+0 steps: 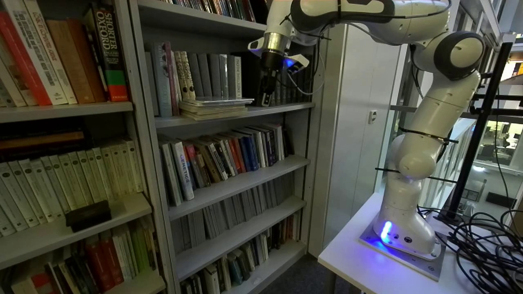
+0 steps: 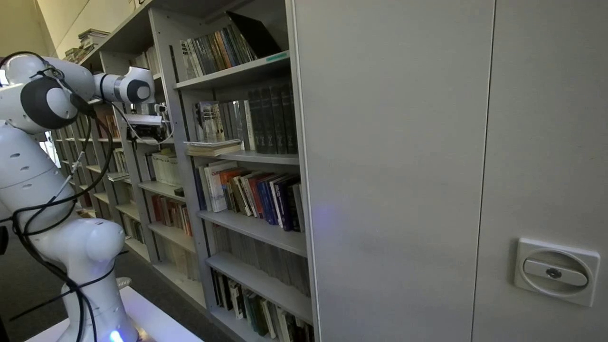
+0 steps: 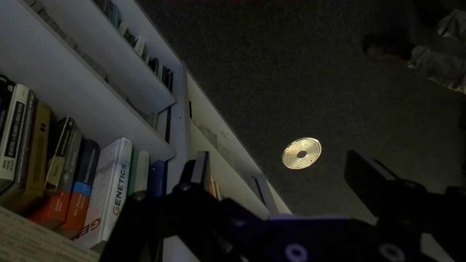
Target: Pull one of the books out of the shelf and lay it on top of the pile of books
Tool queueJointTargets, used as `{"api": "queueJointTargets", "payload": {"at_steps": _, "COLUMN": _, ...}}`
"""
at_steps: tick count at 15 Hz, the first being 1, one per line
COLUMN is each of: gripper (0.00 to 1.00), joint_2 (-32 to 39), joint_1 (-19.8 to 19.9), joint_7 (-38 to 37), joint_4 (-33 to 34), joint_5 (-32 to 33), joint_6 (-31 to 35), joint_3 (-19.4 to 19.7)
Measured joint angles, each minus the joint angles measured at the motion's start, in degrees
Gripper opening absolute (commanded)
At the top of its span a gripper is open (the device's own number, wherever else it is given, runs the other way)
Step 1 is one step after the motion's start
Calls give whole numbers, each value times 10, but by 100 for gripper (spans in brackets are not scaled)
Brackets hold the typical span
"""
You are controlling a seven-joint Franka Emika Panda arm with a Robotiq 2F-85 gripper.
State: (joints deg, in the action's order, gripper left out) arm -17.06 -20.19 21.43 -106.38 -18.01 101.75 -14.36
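Book pile — lower left of pincer, wrist view — jaws spread wide, gripping nothing.

Bk pile on shelf, in front of standing bks, more bks abv & below, in an exterior view another bookcase to L, arm on bench to R

One white robot arm carries one gripper with two fingers; there is one white table. In both exterior views, one tall grey metal bookcase shows five rows of books and one pile of books; further bookcases are too many to count. Also showing: one book titled Genetics, one Shorter Oxford volume, one black box, one round floor grille, one turn handle.
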Motion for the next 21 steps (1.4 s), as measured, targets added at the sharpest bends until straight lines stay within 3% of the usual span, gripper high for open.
{"api": "queueJointTargets", "payload": {"at_steps": 4, "gripper": 100, "joint_2": 3, "joint_1": -1, "joint_7": 0, "joint_4": -2, "joint_5": 3, "joint_6": -4, "joint_3": -4}}
{"api": "queueJointTargets", "payload": {"at_steps": 9, "gripper": 100, "joint_2": 56, "joint_1": -18, "joint_7": 0, "joint_4": 11, "joint_5": 11, "joint_6": 6, "joint_3": -51}}
{"api": "queueJointTargets", "payload": {"at_steps": 16, "gripper": 100, "joint_2": 162, "joint_1": -41, "joint_7": -1, "joint_4": 145, "joint_5": 152, "joint_6": 6, "joint_3": -107}}
{"api": "queueJointTargets", "payload": {"at_steps": 21, "gripper": 100, "joint_2": 173, "joint_1": -42, "joint_7": -1, "joint_4": 151, "joint_5": 154, "joint_6": 5, "joint_3": -107}}
